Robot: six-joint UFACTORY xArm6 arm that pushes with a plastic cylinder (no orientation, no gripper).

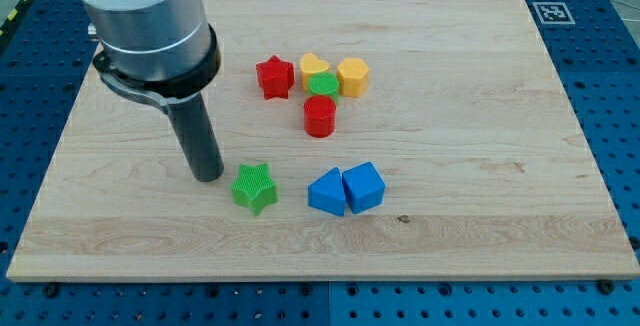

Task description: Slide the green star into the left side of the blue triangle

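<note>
The green star [254, 187] lies on the wooden board, below the board's middle. The blue triangle [326, 192] lies to its right, with a gap of bare wood between them. A blue block with angled faces [364, 187] touches the triangle's right side. My tip [207, 176] rests on the board just to the left of the green star, close to it; I cannot tell whether it touches.
A cluster sits above the star: a red star [275, 76], a yellow heart [314, 66], a yellow hexagon-like block [353, 76], a green round block [322, 85] and a red cylinder [320, 116]. The board [480, 116] lies on a blue perforated table.
</note>
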